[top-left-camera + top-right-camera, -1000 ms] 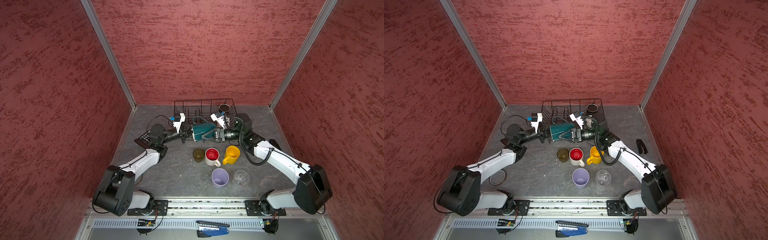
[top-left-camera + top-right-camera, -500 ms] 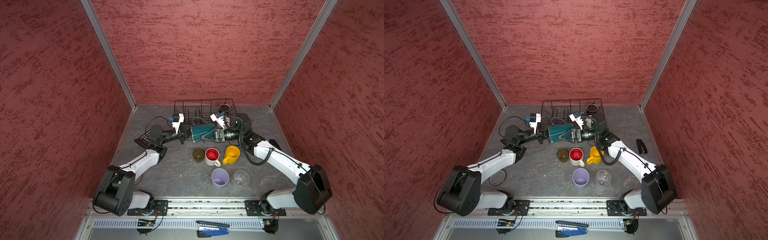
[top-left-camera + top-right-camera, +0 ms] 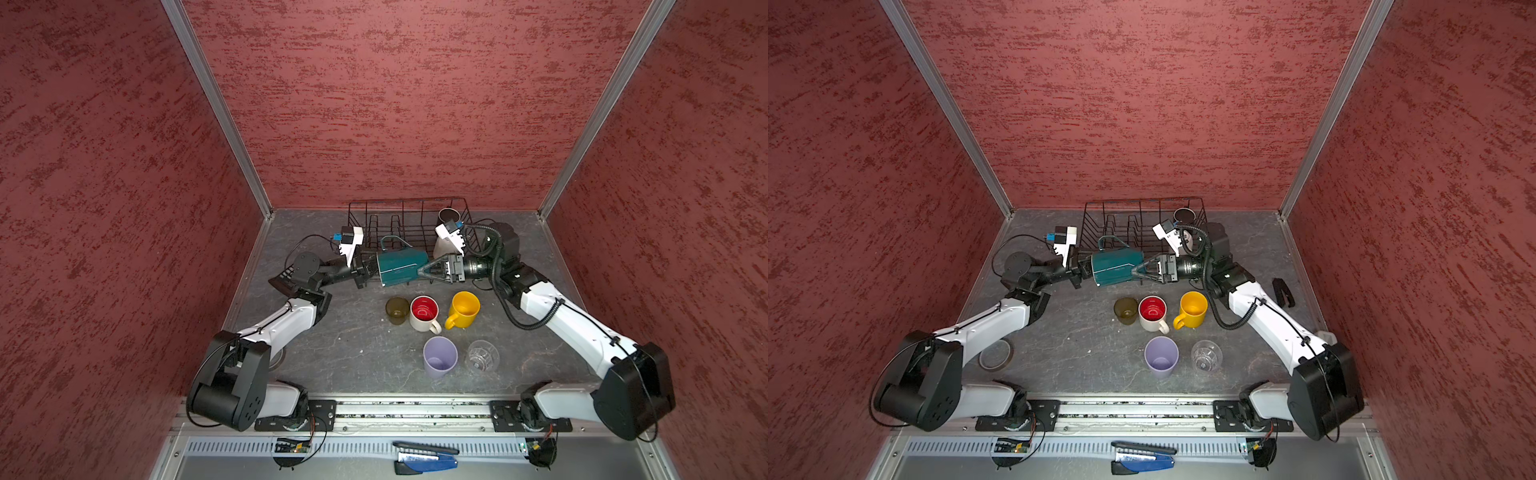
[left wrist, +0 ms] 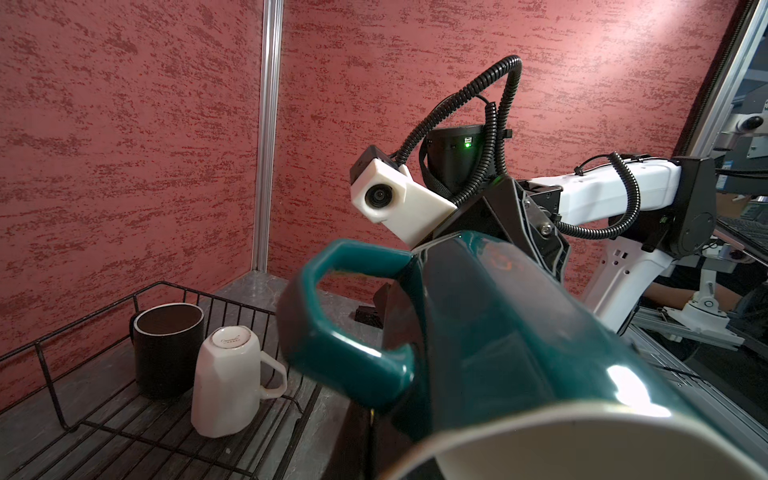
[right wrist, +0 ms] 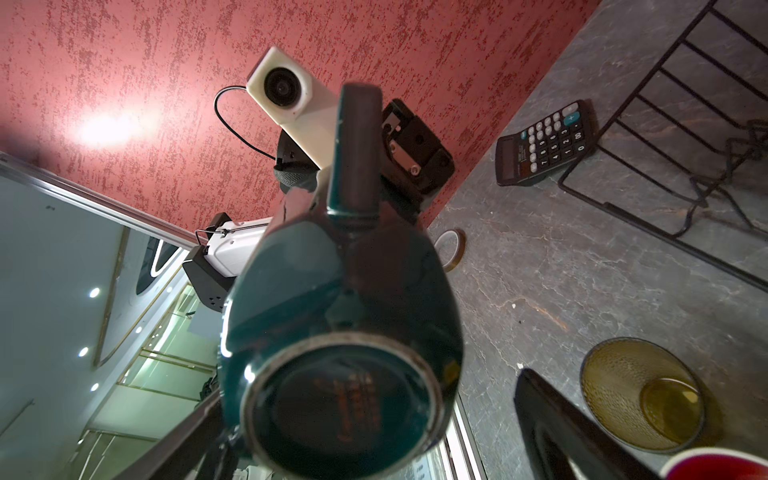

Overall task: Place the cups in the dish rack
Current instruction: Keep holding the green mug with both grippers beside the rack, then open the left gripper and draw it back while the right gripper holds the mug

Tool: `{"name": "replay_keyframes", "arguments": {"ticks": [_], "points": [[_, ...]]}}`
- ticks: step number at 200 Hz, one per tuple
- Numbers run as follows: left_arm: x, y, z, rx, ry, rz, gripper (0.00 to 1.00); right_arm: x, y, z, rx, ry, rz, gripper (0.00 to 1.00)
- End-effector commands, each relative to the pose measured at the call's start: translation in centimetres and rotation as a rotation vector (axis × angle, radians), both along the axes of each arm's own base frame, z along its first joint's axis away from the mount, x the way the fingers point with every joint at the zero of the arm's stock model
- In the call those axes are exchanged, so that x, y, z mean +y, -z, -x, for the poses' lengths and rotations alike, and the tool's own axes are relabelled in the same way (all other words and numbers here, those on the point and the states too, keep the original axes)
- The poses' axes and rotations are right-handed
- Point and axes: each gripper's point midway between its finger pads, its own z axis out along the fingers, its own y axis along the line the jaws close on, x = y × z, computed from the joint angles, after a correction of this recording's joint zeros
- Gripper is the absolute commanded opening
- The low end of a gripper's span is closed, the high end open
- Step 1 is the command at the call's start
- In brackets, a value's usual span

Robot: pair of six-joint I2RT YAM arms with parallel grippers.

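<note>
A teal mug (image 3: pixel 401 268) (image 3: pixel 1117 268) hangs on its side above the table, in front of the black wire dish rack (image 3: pixel 411 208) (image 3: pixel 1142 203). My left gripper (image 3: pixel 372 270) (image 4: pixel 365 415) is shut on its rim. My right gripper (image 3: pixel 424 268) (image 5: pixel 361 424) stands open, with its fingers on both sides of the mug's base (image 5: pixel 340 395) and a gap showing on one side. A black mug (image 4: pixel 168 349) and an upturned white mug (image 4: pixel 226 386) stand in the rack's right end. On the table stand the olive tumbler (image 3: pixel 397 309), red-lined mug (image 3: pixel 424 313), yellow mug (image 3: pixel 463 309), lavender tumbler (image 3: pixel 439 357) and clear glass (image 3: pixel 482 355).
A calculator (image 5: pixel 544 143) lies by the left wall under my left arm. A tape roll (image 3: pixel 994 353) lies at the front left. A small black tool (image 3: pixel 1283 291) lies near the right wall. Red walls close in three sides.
My left gripper and the teal mug have shifted slightly to the left. The right gripper has stayed wide around the mug's base.
</note>
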Motion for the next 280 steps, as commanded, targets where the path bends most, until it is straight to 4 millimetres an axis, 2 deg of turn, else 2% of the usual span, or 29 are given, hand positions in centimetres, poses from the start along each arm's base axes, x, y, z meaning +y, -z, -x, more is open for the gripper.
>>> {"name": "replay_keyframes", "arguments": {"ticks": [1,82,280], "points": [[0.1,-1.7,0.6,-0.071,0.017,0.03,0.0,-0.2,-1.6,0.3,-0.057,-0.013,-0.017,0.99],[-0.9,-1.3,0.7,-0.043,0.065,0.022,0.0,0.6,-2.8,-0.2,-0.086,-0.011,-0.049,0.99],[-1.6,-1.5,0.0,-0.031,0.058,0.034,0.0,3.4,-1.6,0.2,-0.044,-0.056,-0.062,0.97]]}}
